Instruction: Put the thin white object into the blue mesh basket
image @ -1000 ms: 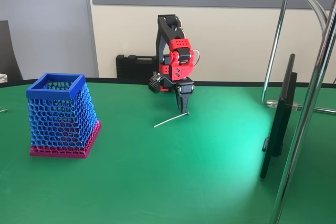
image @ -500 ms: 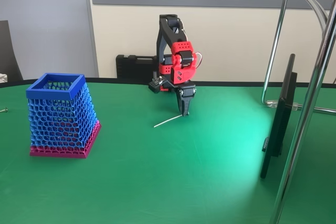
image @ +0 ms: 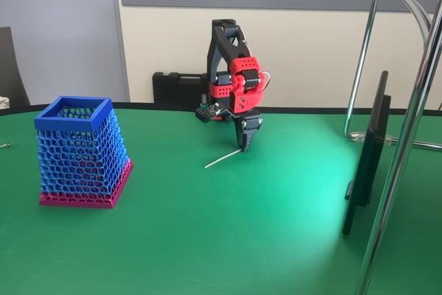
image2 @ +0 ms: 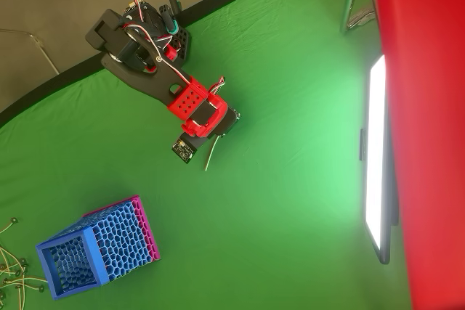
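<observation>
Basket: the blue mesh basket (image: pixel 81 151) stood nearest the fixed camera, upright at the left of the green table (image: pixel 228 240), with its blue rim on top and its magenta band at the base. In the overhead view (image2: pixel 93 247) nothing white showed through its open top.

Stick: the thin white object (image: pixel 222 159) lay further back, near the middle of the table and well apart from the basket. Its right end was at the tool's tip; whether its left end touched the cloth could not be told. The overhead view showed it as 1 short pale line (image2: pixel 209 155) running out from under the arm's head.

Tool: the gripper (image: pixel 244 144) pointed straight down with its 2 fingers drawing together on the right end of the stick, so it appeared to be about to pinch that end.

Arm: the red and black arm (image: pixel 231 74) stood behind, at the table's far edge.

Done: by my reading, the grasp was still being made and the lift had not yet started.

Left: carrying the stick across to the basket, bringing it above the rim and letting it drop inside.

Risk: a hold at 1 end of so thin a stick could let it swing or slip during the carry.
</observation>
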Robot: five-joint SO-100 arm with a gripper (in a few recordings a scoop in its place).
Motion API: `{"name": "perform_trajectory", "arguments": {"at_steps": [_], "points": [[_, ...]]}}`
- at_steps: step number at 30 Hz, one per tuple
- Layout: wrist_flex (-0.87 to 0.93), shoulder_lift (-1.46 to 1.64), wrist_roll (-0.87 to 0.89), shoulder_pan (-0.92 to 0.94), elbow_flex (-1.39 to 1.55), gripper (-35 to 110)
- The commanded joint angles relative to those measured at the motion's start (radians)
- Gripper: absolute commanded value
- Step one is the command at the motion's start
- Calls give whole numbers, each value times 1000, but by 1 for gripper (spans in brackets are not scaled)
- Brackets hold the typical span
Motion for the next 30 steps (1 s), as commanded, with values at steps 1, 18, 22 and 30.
{"name": "perform_trajectory", "arguments": {"at_steps": [1, 18, 22, 30], "points": [[9, 0, -11, -2, -32, 10], [12, 158, -130, 67, -74, 1], [-6, 262, -222, 137, -155, 1], [-167, 341, -190, 281, -299, 1]]}}
